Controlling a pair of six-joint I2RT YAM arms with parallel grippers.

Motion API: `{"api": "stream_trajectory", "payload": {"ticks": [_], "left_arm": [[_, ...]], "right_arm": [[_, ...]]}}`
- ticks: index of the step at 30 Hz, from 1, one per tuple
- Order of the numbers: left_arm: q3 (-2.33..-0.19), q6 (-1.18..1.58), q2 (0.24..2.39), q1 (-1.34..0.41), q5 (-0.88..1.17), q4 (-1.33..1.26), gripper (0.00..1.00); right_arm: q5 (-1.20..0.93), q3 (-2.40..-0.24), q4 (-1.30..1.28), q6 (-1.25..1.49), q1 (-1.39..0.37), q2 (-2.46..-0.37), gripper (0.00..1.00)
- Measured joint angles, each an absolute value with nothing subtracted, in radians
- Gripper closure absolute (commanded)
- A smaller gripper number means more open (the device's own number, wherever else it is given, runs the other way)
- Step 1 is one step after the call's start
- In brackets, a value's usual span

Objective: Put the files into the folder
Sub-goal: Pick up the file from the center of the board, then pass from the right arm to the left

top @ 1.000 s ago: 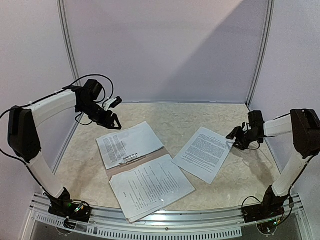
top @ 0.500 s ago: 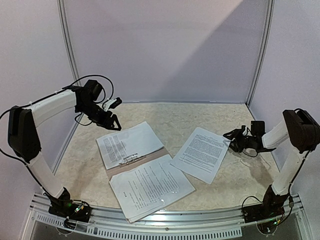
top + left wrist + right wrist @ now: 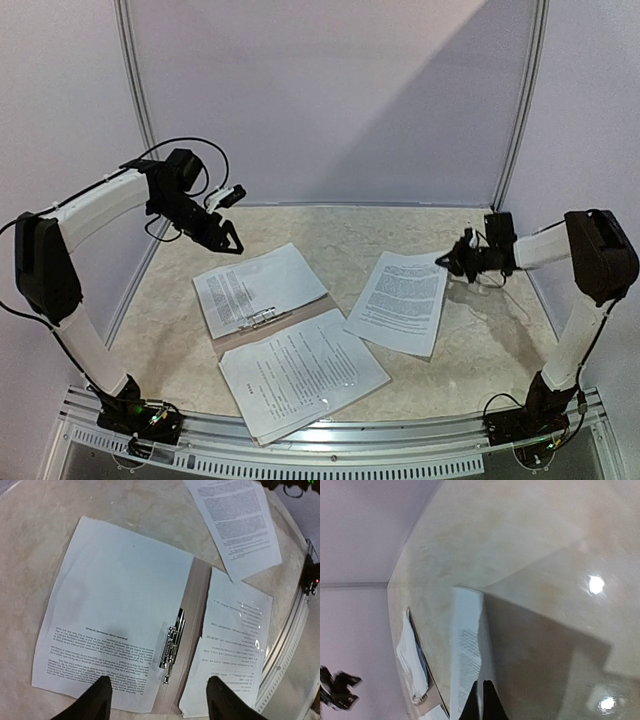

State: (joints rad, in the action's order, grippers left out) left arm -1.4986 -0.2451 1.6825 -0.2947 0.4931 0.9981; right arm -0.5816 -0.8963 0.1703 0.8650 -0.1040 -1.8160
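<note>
The tan folder lies open at the table's middle left, its silver clip on the spine. One printed file rests on its far flap and a thicker stack on its near flap. A third file lies loose to the right. My right gripper is shut on that loose file's far right corner; in the right wrist view the sheet runs edge-on up from the closed fingertips. My left gripper hangs open above the folder's far left, nothing between its fingers.
The marble-patterned table is walled by pale panels at the back and both sides. A metal rail runs along the near edge between the arm bases. The right arm's cable trails near the loose file.
My right gripper swung up to the loose file's far right corner and shut on it; the sheet shifted slightly. My left gripper lifted a little and widened.
</note>
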Motion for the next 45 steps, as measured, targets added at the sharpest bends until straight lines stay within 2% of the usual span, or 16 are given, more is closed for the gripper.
{"api": "stream_trajectory", "payload": {"ticks": [6, 9, 12, 19, 26, 31, 35, 39, 43, 45], "left_arm": [[-1.691, -0.433, 1.679, -0.297, 0.585, 1.159, 0.23], [-1.790, -0.528, 1.674, -0.299, 0.624, 1.244, 0.18], [-1.913, -0.607, 1.665, -0.308, 0.648, 1.292, 0.16], [-2.187, -0.736, 1.662, -0.398, 0.626, 1.314, 0.05], [-2.179, -0.760, 1.668, -0.530, 0.600, 1.320, 0.07], [-2.166, -0.741, 1.703, -0.572, 0.592, 1.325, 0.19], [-2.142, -0.732, 1.720, -0.584, 0.592, 1.325, 0.39], [-2.098, -0.724, 1.720, -0.611, 0.586, 1.327, 0.48], [-2.065, -0.713, 1.720, -0.633, 0.584, 1.332, 0.71], [-2.062, -0.701, 1.721, -0.636, 0.579, 1.334, 0.92]], "right_arm": [[-0.417, -1.457, -0.300, 0.335, -0.439, -1.652, 1.00], [-0.411, -1.660, -0.447, 0.112, -0.617, -1.604, 1.00], [-0.399, -1.803, -0.562, -0.020, -0.710, -1.607, 1.00], [-0.322, -1.985, -0.745, -0.187, -0.815, -1.711, 1.00], [-0.316, -2.022, -0.800, -0.261, -0.898, -1.769, 1.00], [-0.359, -2.026, -0.799, -0.293, -0.907, -1.769, 1.00], [-0.377, -2.029, -0.792, -0.299, -0.907, -1.768, 1.00], [-0.386, -2.030, -0.780, -0.302, -0.907, -1.767, 1.00], [-0.406, -2.031, -0.767, -0.309, -0.907, -1.766, 1.00], [-0.419, -2.032, -0.759, -0.315, -0.907, -1.766, 1.00]]}}
